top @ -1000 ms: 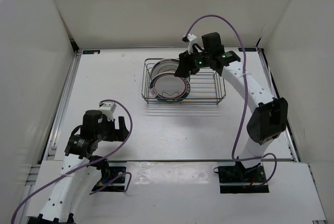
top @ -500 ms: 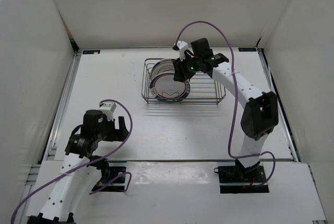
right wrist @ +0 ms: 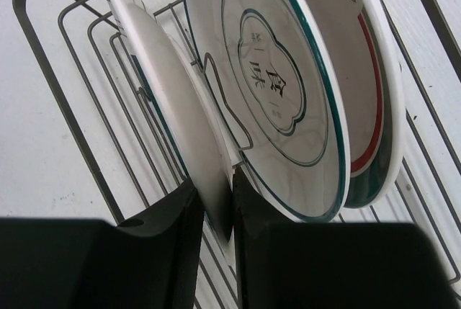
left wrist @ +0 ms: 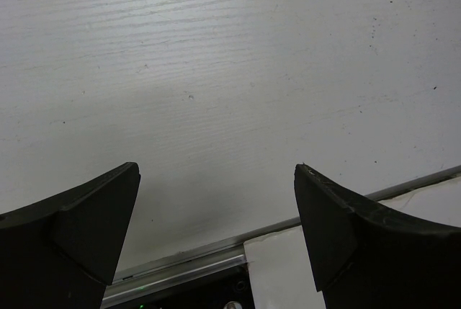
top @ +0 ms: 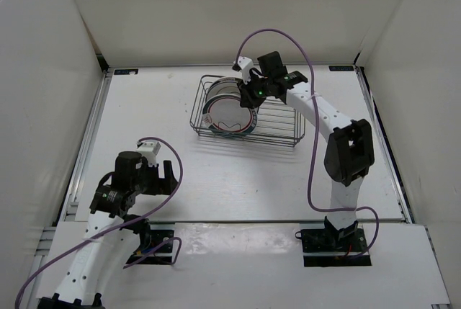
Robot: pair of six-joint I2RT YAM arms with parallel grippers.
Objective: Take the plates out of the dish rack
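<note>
The wire dish rack [top: 277,123] stands at the table's back middle with three white plates [top: 227,111] on edge at its left end. In the right wrist view the rack [right wrist: 50,57] holds the leftmost plate [right wrist: 162,78], a green-rimmed plate [right wrist: 281,86] with a flower-like outline, and a red-and-green banded plate [right wrist: 371,107]. My right gripper [right wrist: 216,190] is shut on the upper rim of the leftmost plate; from above it [top: 251,96] sits over the plates. My left gripper [left wrist: 216,201] is open and holds nothing, low over the table at the front left [top: 167,176].
A metal rail [left wrist: 180,266] and the white front ledge [left wrist: 288,273] lie just under the left gripper. White walls enclose the table on three sides. The rack's right half [top: 284,118] holds no dishes.
My right gripper moved down and closed on the leftmost plate's rim. The rack has slid a little to the left and turned slightly. The left arm has not moved.
</note>
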